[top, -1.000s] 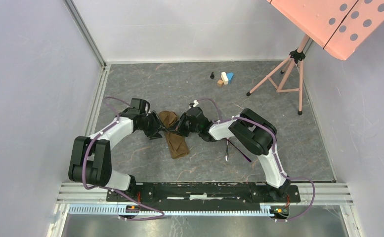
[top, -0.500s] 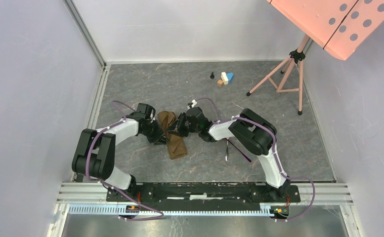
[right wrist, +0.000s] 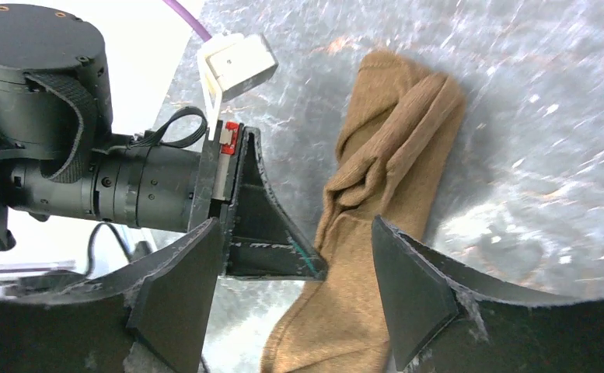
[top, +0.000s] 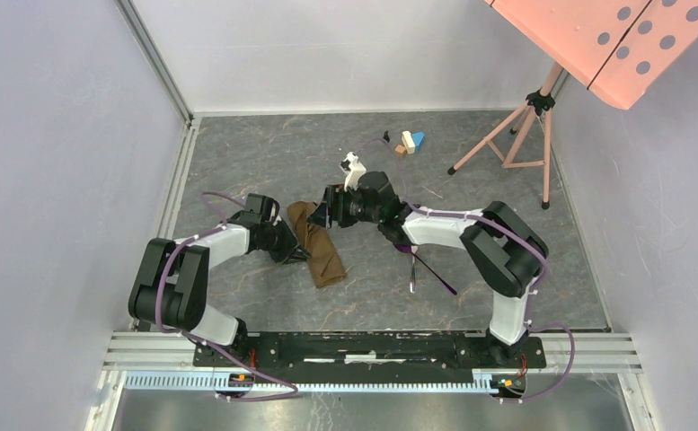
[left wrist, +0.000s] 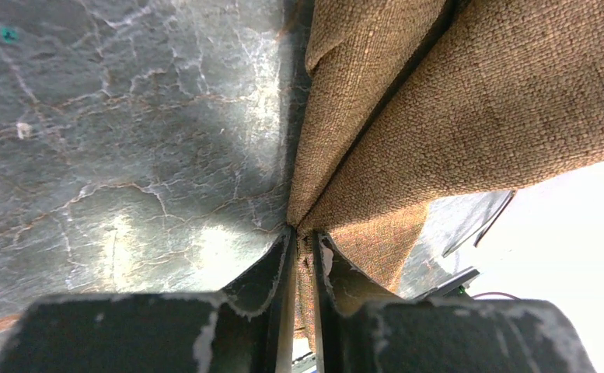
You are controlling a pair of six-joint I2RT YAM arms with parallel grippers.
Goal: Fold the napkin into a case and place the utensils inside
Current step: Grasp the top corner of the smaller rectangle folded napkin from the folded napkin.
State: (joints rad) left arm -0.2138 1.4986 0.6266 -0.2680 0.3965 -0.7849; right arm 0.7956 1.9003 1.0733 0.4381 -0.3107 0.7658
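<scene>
The left gripper (top: 293, 250) sits low at the left long edge of the napkin (top: 320, 253). Its jaws are almost closed, and the left wrist view shows a fold of the brown cloth pinched between them. The napkin lies on the worktop (top: 237, 162) as a narrow folded strip between the two arms. Its long axis runs from the far end, a little to the left, to the near end, a little to the right. The right gripper (top: 329, 215) hangs over the far end of the strip. Its jaws stand wide apart and hold nothing, and the cloth is below the gap. Further right, the fork (top: 411, 272) and the spoon (top: 437, 277) lie beside the right forearm, apart from the napkin, so the right arm is the nearer one to them. The spoon's bowl seems partly hidden under that arm. I cannot tell if the strip has an open mouth, because the layers overlap.
</scene>
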